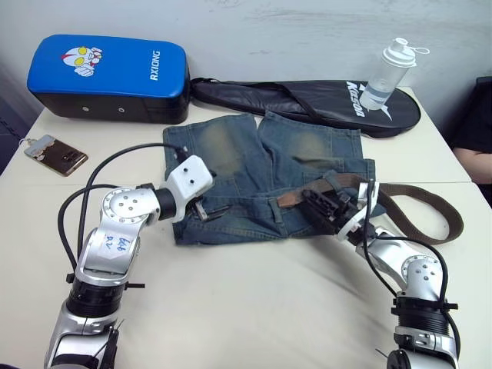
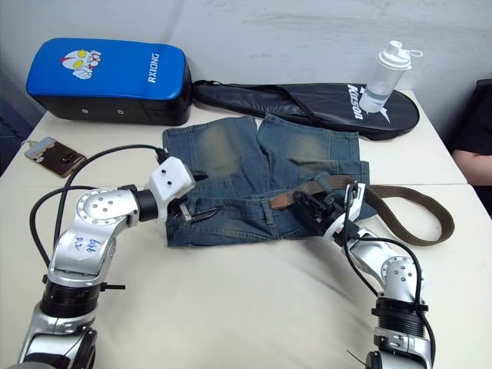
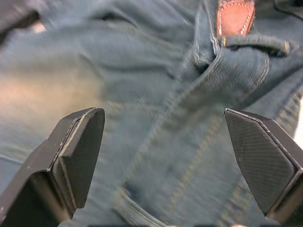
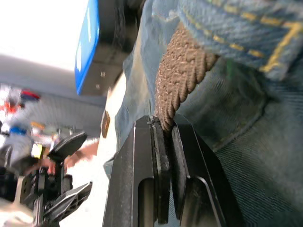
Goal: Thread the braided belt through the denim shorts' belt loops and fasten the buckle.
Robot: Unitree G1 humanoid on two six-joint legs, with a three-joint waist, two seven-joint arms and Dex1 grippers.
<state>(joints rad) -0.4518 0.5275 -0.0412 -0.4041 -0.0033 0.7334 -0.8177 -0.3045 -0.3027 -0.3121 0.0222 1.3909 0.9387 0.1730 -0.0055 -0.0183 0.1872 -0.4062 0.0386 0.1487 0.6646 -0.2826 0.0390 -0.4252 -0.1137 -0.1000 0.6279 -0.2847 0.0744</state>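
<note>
From the head I see the shorts (image 1: 265, 173) flat on the table (image 1: 254, 307) with the belt (image 1: 423, 204) looping off to their right, my left gripper (image 3: 165, 156) hangs open over the denim, and my right gripper (image 4: 163, 137) is clamped on the belt at the waistband

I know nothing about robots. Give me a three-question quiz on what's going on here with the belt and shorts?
1. True or false: the right gripper is shut on the braided belt.
2. The left gripper is: A) open over the denim shorts; B) holding the water bottle.
3. Fill in: the belt's free length loops off the shorts toward the robot's ____ side.

Key: 1 true; 2 A; 3 right.
</note>
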